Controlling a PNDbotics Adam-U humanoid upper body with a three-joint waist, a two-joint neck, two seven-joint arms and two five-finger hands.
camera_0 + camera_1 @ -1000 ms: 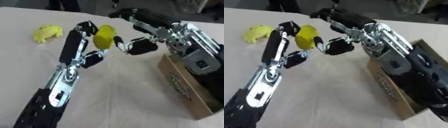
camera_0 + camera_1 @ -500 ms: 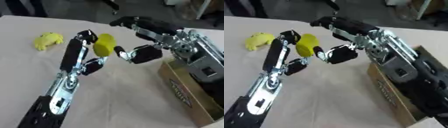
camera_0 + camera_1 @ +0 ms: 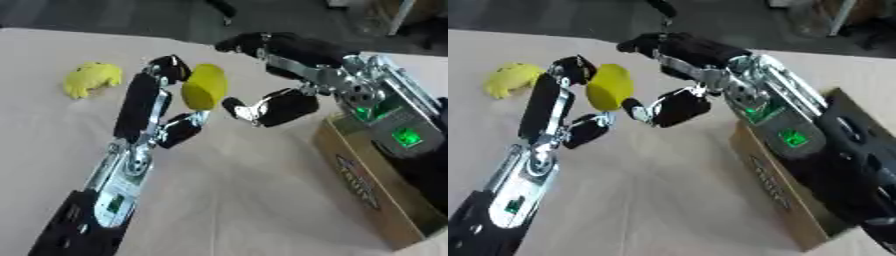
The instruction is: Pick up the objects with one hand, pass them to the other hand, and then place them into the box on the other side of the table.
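Compared with a second ago, my right hand (image 3: 289, 102) is drawing slightly away from the rounded yellow object (image 3: 204, 87), its fingers spread open around it without touching. My left hand (image 3: 171, 107) is pinching this object between curled fingers, holding it above the beige desk (image 3: 245, 200). A second, lumpy yellow object (image 3: 90, 77) is lying at far left. A brown cardboard box (image 3: 372, 187) is standing at right.

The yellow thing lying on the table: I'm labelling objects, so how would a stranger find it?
Start at the cardboard box on the right, then cross to the table's far left. The lumpy yellow toy lies alone there, while the smooth yellow piece is held up in the left hand.
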